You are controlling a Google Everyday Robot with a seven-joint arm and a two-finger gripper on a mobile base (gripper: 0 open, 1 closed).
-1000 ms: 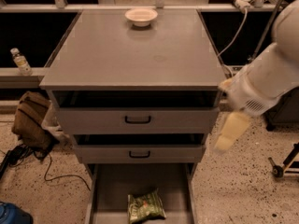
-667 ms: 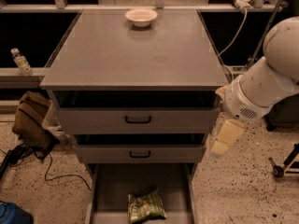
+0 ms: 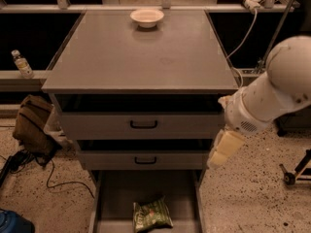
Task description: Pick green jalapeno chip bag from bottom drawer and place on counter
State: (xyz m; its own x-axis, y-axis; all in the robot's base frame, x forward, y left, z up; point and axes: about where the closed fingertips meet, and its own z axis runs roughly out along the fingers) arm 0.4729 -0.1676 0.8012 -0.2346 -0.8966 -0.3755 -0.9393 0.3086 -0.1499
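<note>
The green jalapeno chip bag point(image 3: 152, 214) lies crinkled on the grey floor of the open bottom drawer point(image 3: 116, 198), near its front. The counter point(image 3: 141, 52) is the wide grey top of the cabinet. My white arm comes in from the right, and my gripper point(image 3: 218, 157) hangs beside the cabinet's right edge, level with the middle drawer, up and to the right of the bag. It holds nothing that I can see.
A white bowl point(image 3: 146, 17) stands at the back of the counter. Two upper grey drawers with black handles point(image 3: 144, 124) sit above the bottom one. A brown bag point(image 3: 31, 125) and cables lie on the floor at left. A small bottle point(image 3: 22, 64) stands on the left ledge.
My arm and gripper have moved down and a little left, toward the cabinet's right side. The bag and drawers have not moved.
</note>
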